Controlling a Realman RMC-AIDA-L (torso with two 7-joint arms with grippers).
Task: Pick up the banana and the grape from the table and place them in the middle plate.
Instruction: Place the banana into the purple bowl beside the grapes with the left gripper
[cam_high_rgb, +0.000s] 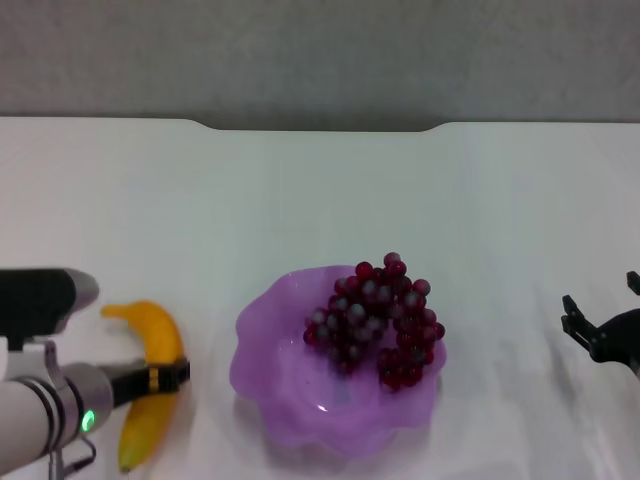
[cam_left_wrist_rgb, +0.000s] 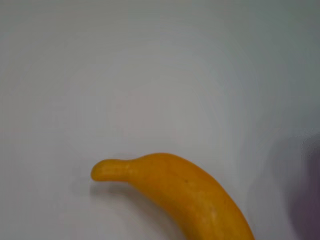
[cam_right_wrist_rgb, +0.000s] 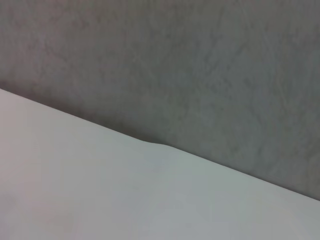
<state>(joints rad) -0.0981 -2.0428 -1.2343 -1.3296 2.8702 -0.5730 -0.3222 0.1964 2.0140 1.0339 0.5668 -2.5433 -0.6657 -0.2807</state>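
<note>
The banana (cam_high_rgb: 160, 335) lies on the white table (cam_high_rgb: 320, 200) at the near left, left of the middle plate (cam_high_rgb: 280, 370). My left gripper (cam_high_rgb: 165, 377) reaches across the banana's middle, right over it. The left wrist view shows the banana (cam_left_wrist_rgb: 185, 192) close up, lying on the table. The grape bunch (cam_high_rgb: 375, 325) lies inside the purple scalloped plate, towards its far right side. My right gripper (cam_high_rgb: 600, 300) is open and empty, above the table at the right edge, well clear of the plate.
The table's far edge has a notch (cam_high_rgb: 320, 128) with a grey wall behind it; the right wrist view shows this edge (cam_right_wrist_rgb: 155, 145) too. A purple blur of the plate (cam_left_wrist_rgb: 310, 200) shows in the left wrist view.
</note>
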